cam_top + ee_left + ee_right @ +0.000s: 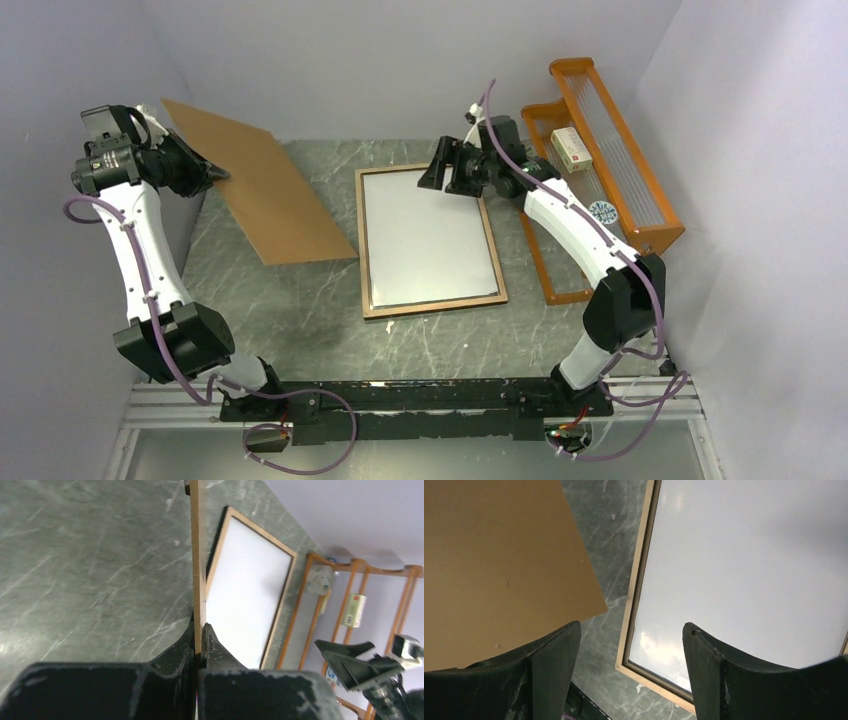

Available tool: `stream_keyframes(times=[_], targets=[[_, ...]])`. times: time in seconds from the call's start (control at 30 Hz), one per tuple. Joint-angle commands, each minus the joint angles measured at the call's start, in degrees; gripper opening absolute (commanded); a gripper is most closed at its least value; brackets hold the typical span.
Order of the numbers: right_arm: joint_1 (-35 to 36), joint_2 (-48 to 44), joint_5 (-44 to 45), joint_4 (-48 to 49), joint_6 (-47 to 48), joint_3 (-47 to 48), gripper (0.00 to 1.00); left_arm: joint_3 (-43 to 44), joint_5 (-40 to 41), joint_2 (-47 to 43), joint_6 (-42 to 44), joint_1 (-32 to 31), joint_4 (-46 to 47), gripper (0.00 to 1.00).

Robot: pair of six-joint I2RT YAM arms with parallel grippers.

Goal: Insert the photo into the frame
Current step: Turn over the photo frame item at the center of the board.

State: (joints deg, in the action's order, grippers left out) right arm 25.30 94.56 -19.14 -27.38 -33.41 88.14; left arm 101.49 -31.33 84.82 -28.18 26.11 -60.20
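The frame (432, 304) lies flat mid-table with its light-brown wood side up. The photo (425, 238) lies inside its border, white back up. My left gripper (218, 175) is shut on the edge of the brown backing board (270, 200) and holds it tilted above the table, left of the frame. In the left wrist view the board (198, 555) shows edge-on between the jaws of my left gripper (200, 630), with the frame (278, 610) beyond. My right gripper (437, 168) is open and empty above the frame's far edge. The right wrist view shows the right gripper (631, 626), the frame (639, 580) and the photo (749, 570).
An orange rack (610, 150) stands at the right, close to the frame's right side, holding a small box (570, 148). White walls enclose the table on the left, back and right. The board (499, 555) overhangs the table left of the frame.
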Motion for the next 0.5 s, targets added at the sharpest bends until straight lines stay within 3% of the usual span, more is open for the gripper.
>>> stream_keyframes(times=[0.0, 0.13, 0.47], targets=[[6.5, -3.8, 6.4, 2.3, 6.4, 3.0, 0.79, 4.6, 7.8, 1.6, 1.0, -0.4, -7.0, 0.02], [16.6, -4.4, 14.1, 6.2, 15.1, 3.7, 0.85, 6.2, 11.3, 2.0, 0.6, -0.9, -8.8, 0.03], [39.3, 1.0, 21.9, 22.3, 36.1, 6.8, 0.92, 7.3, 11.8, 3.1, -1.7, -1.4, -9.9, 0.03]])
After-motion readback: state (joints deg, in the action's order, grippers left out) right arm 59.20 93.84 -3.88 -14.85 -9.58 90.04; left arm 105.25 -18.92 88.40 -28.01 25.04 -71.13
